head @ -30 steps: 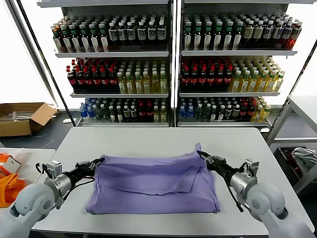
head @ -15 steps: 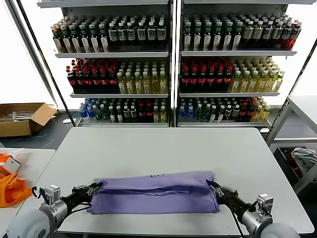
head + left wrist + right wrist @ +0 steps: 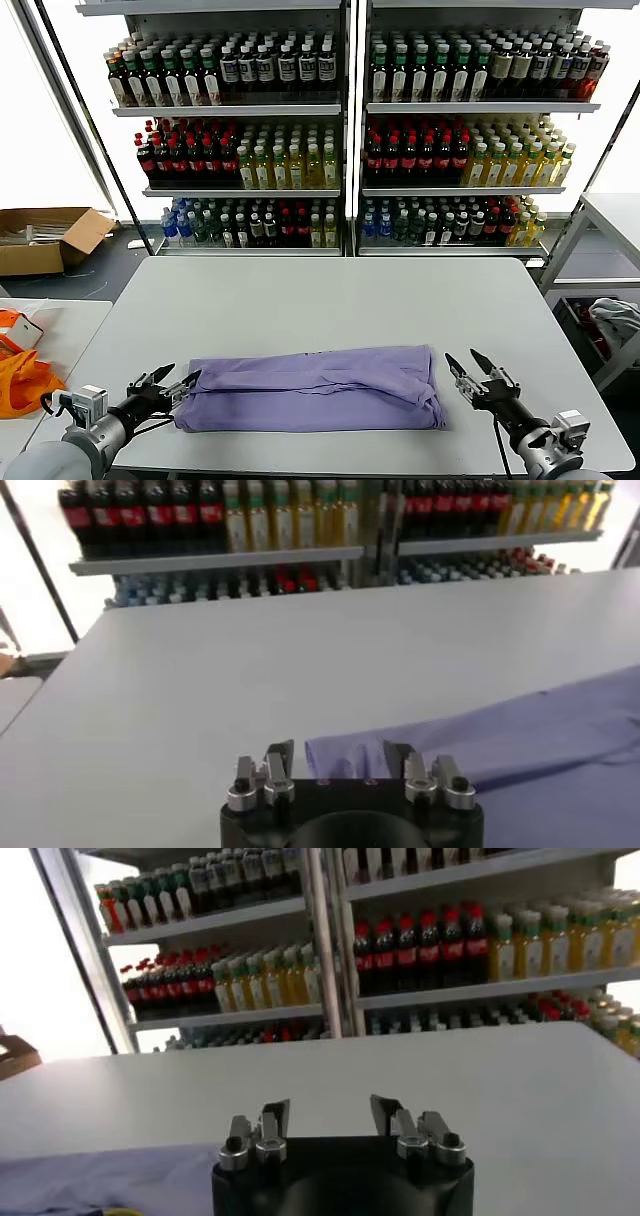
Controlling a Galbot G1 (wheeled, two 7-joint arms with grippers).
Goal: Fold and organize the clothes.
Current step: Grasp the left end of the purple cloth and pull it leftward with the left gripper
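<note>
- Lengthwise fold done: T-shirt (image 3: 310, 388) lies as flat band.
- Left gripper (image 3: 165, 381) at its 9 o'clock, right gripper (image 3: 475, 374) at 3; both spread, empty.
- Next, prob.: re-grab ends, fold across.

One purple T-shirt (image 3: 310, 388), folded, lay on one grey table (image 3: 320, 300). Two pincers were there, left pincer (image 3: 165, 383) and right pincer (image 3: 475, 372), both spread wide. Two shelving units (image 3: 345, 130) of bottles stood behind, too many bottles to count. One cardboard box (image 3: 45, 238), one orange bag (image 3: 20, 375).
</note>
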